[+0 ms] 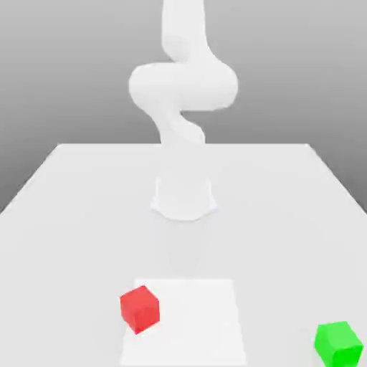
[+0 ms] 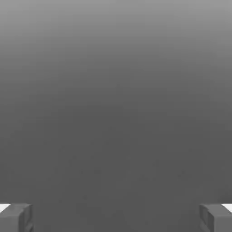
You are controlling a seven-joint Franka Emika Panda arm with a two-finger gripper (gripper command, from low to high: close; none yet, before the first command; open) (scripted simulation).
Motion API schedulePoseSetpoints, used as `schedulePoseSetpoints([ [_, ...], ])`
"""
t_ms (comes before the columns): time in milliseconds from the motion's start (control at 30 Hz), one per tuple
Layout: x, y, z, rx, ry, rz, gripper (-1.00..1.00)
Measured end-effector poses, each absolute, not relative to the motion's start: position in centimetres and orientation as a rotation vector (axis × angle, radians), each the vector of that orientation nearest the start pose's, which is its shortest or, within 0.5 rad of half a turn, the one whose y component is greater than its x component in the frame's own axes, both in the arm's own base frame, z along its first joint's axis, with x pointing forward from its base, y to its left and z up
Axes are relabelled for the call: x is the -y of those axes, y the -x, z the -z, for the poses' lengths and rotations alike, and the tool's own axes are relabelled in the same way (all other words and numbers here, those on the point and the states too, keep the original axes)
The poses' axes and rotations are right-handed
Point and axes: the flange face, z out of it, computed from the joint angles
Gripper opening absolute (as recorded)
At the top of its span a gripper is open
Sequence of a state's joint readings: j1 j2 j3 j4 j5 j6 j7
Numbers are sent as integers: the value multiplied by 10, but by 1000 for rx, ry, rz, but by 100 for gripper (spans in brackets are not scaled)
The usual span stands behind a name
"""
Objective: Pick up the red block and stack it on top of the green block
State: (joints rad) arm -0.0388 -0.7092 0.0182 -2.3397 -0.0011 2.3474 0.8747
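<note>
The red block (image 1: pixel 140 308) sits on the white table (image 1: pixel 86 215) near the front, slightly toward the exterior view's left. The green block (image 1: pixel 338 342) rests on the table at the front corner on the exterior view's right, well apart from the red one. In the hand view my gripper (image 2: pixel 116 218) is open, its two grey fingertips (image 2: pixel 16 217) spread far apart with nothing between them. Behind them is plain grey background.
The white arm (image 1: pixel 183 93) rises from its round base (image 1: pixel 183 197) at the middle of the table. A brighter square patch (image 1: pixel 201 322) marks the table front, with the red block on its left edge.
</note>
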Motion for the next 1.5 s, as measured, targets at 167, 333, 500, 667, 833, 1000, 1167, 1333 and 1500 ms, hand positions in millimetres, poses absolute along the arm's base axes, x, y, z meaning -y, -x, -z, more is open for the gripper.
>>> schedulePoseSetpoints([
  [167,24,-434,-556,-1466,2420,722,0],
  [333,45,-457,-446,-1749,2360,511,0],
  [500,64,-451,-338,-2023,2261,294,0],
  [667,78,-420,-237,-2293,2114,67,0],
  [833,77,-410,-172,-2358,2074,2,0],
  [1000,77,-409,-151,-2359,2073,1,-100],
  [1167,77,-409,-155,-2360,2072,2,-100],
  [1333,71,-412,-203,-2329,2109,1,-100],
  [1500,-19,-453,-216,-1833,2566,-9,-100],
])
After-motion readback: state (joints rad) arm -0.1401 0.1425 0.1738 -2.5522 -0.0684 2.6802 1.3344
